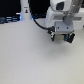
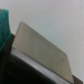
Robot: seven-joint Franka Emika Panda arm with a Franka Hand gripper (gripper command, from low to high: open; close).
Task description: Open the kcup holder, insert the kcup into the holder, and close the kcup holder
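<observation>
In the exterior view my gripper point(image 1: 62, 38) hangs low over the white table at the exterior view's right. Dark shapes point(image 1: 52, 35) show on both sides of its lower end. Whether they are its fingers or part of the black kcup holder I cannot tell. The wrist view is blurred and very close. It shows a flat grey panel point(image 2: 42, 50) with a pale strip along one edge and a black mass point(image 2: 12, 70) beside it, perhaps part of my gripper. A green patch point(image 2: 4, 22) at the picture's edge may be the pad of one of my fingers. The fingertips cannot be made out.
A white bottle-shaped thing point(image 1: 25, 9) stands at the back, towards the exterior view's left, with dark items point(image 1: 9, 20) beside it. A black cable point(image 1: 37, 20) runs along the arm. The white table point(image 1: 30, 60) fills the foreground.
</observation>
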